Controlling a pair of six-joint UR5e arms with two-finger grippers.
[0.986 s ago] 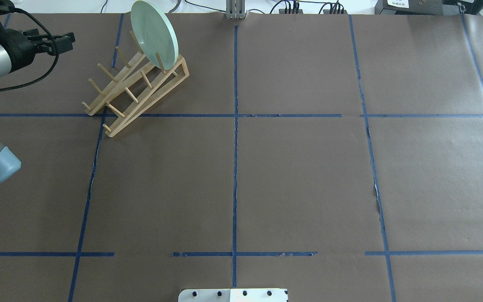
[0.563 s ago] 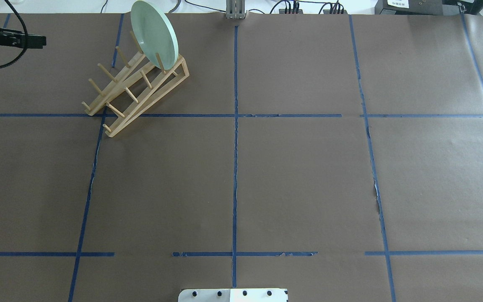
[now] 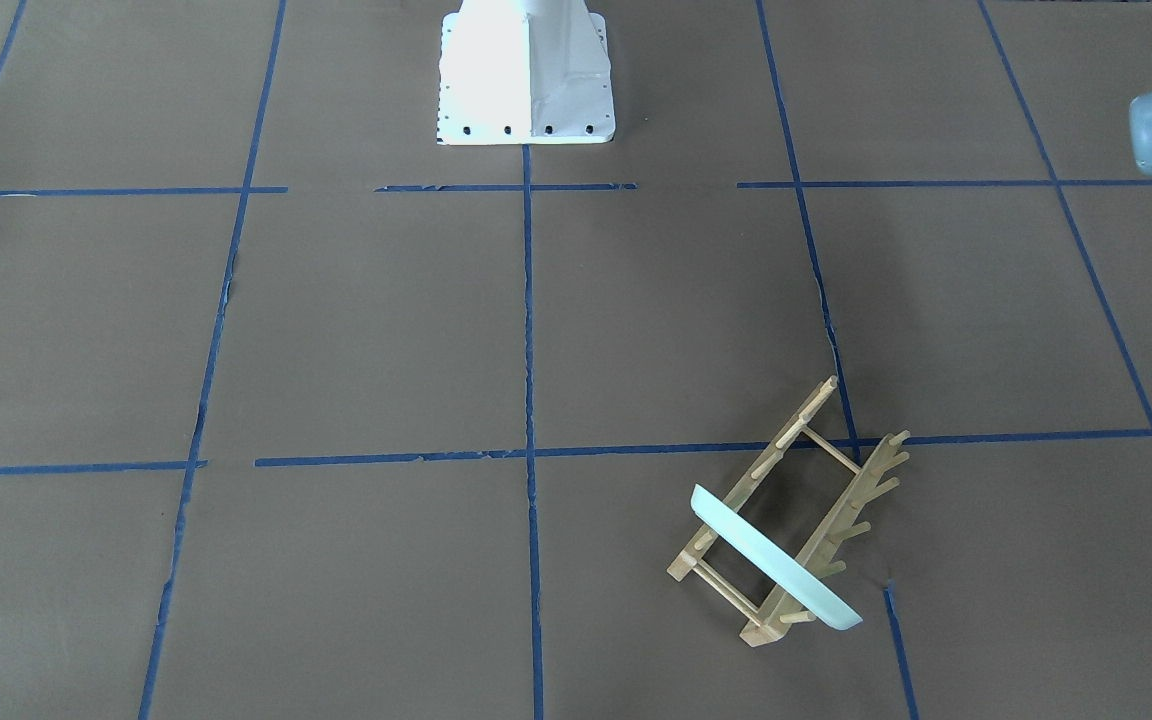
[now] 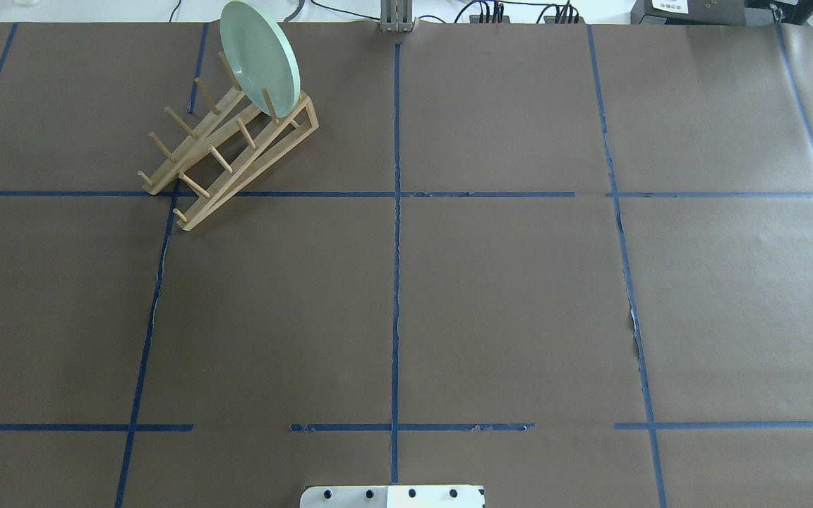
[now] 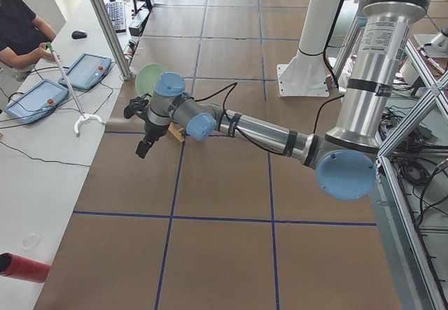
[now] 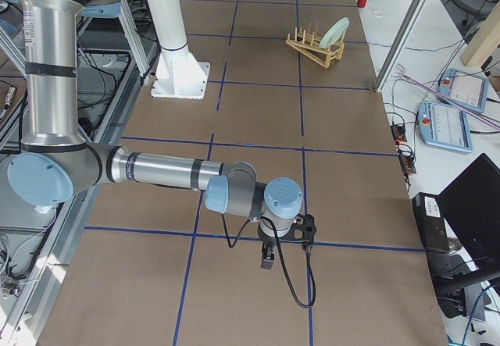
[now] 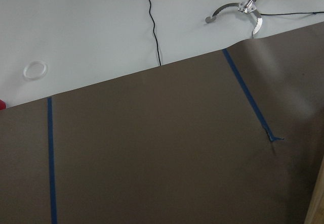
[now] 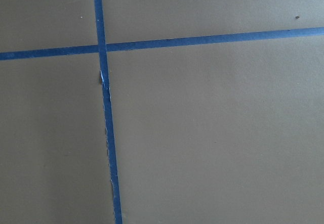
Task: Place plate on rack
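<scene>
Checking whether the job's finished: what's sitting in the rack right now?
The plate stands on edge in the rack's end slot, farthest from the robot, tilted. The other peg slots hold nothing. Its lower edge's contact with the rails is hidden.

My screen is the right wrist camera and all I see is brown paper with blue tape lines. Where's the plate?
Observer: The plate stands on its edge in the rack, at the rack's end farthest from the robot.
Operator: Is a pincer holding it?
Observer: No, nothing touches it. The left pincer hangs over the table, apart from the rack.
Operator: And where's my pincer?
Observer: The right pincer is far from the rack, toward the other end of the table, pointing down at the paper.
</scene>
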